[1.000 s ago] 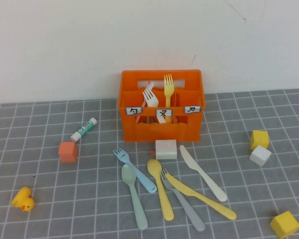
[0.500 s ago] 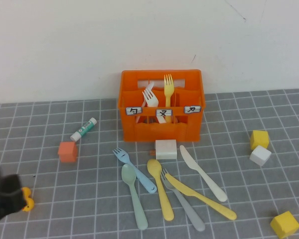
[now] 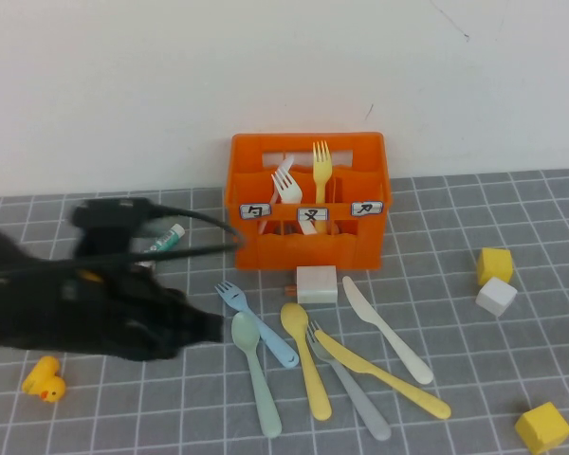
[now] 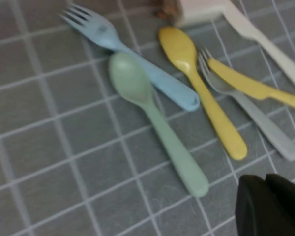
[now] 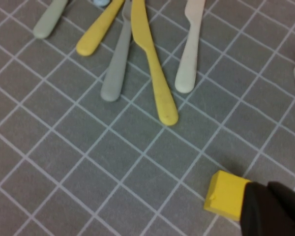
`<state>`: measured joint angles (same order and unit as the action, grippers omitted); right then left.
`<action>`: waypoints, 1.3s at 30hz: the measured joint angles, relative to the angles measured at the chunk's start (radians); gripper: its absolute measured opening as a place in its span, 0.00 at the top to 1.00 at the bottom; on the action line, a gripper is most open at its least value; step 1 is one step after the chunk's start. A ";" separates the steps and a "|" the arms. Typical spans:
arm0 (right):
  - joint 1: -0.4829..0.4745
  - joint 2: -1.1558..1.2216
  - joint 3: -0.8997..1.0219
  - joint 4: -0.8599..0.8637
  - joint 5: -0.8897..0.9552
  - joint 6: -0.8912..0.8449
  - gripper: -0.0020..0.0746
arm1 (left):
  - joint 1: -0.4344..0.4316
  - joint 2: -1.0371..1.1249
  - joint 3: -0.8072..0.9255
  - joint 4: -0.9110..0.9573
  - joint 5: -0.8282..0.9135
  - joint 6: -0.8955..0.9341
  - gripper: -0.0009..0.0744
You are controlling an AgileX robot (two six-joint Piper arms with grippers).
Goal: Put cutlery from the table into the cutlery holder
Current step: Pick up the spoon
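Observation:
The cutlery lies fanned out on the table [image 3: 436, 237] in front of the orange cutlery holder [image 3: 360, 242]: blue fork [image 3: 256, 324], green spoon [image 3: 256, 374], yellow spoon [image 3: 305, 360], grey fork [image 3: 351, 389], yellow knife [image 3: 384, 374], white knife [image 3: 387, 330]. A white fork [image 3: 284, 185] and a yellow fork [image 3: 321, 171] stand in the holder. My left gripper [image 3: 211, 327] is shut and empty just left of the green spoon [image 4: 157, 123]; its black tips [image 4: 273, 204] hover well above the table. My right gripper [image 5: 273, 209], shut and empty, is outside the high view and hangs beside a yellow cube [image 5: 226, 194].
A white block [image 3: 316, 283] sits against the holder's front. Two yellow cubes [image 3: 493, 265] [image 3: 541, 426] and a white cube [image 3: 495, 297] lie on the right. A yellow duck [image 3: 44, 379] sits front left. The glue stick [image 3: 171, 235] shows behind my left arm.
My left arm has swept in from the left edge across the table toward the cutlery and now hides the small orange cube. The cutlery has not moved.

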<state>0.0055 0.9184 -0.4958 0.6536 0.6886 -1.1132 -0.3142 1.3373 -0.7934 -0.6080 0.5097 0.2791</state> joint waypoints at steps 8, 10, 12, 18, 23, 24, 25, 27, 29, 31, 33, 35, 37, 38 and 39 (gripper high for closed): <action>0.000 0.005 0.000 0.008 0.002 -0.027 0.98 | -0.199 0.211 -0.057 0.329 -0.125 -0.519 0.99; 0.000 0.005 0.000 0.008 0.002 -0.027 0.98 | -0.205 0.250 -0.059 0.341 -0.160 -0.584 0.99; 0.000 0.005 0.000 0.008 0.002 -0.027 0.98 | -0.205 0.279 -0.061 0.355 -0.176 -0.618 0.98; 0.000 0.005 0.000 0.002 0.002 -0.029 0.98 | -0.205 0.351 -0.070 0.384 -0.184 -0.631 0.66; 0.000 0.005 0.000 0.000 0.002 -0.033 0.98 | -0.205 0.433 -0.156 0.385 -0.154 -0.631 0.44; 0.000 0.005 0.000 0.000 0.002 -0.033 0.98 | -0.205 0.454 -0.180 0.385 -0.138 -0.631 0.44; 0.000 0.005 0.000 0.000 0.002 -0.033 0.98 | -0.205 0.477 -0.205 0.385 -0.123 -0.631 0.45; 0.000 0.005 0.000 0.000 0.002 -0.034 0.98 | -0.205 0.519 -0.247 0.385 -0.104 -0.631 0.46; 0.000 0.005 0.000 0.000 0.000 -0.034 0.98 | -0.205 0.560 -0.281 0.396 -0.085 -0.642 0.47; 0.000 0.005 0.000 -0.002 -0.002 -0.034 0.98 | -0.205 0.598 -0.303 0.414 -0.072 -0.673 0.48; 0.000 0.005 0.000 -0.002 -0.002 -0.034 0.98 | -0.205 0.624 -0.314 0.434 -0.067 -0.695 0.49; 0.000 0.005 0.000 -0.002 -0.002 -0.034 0.98 | -0.205 0.642 -0.319 0.457 -0.067 -0.719 0.49; 0.000 0.005 0.000 -0.006 -0.002 -0.034 0.98 | -0.205 0.650 -0.321 0.488 -0.067 -0.743 0.49; 0.000 0.005 0.000 -0.008 -0.002 -0.034 0.98 | -0.205 0.650 -0.323 0.500 -0.067 -0.751 0.49; 0.000 0.005 0.000 -0.008 -0.002 -0.034 0.98 | -0.205 0.653 -0.323 0.514 -0.067 -0.756 0.50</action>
<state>0.0055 0.9229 -0.4958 0.6454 0.6870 -1.1469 -0.5189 1.9899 -1.1166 -0.0936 0.4425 -0.4773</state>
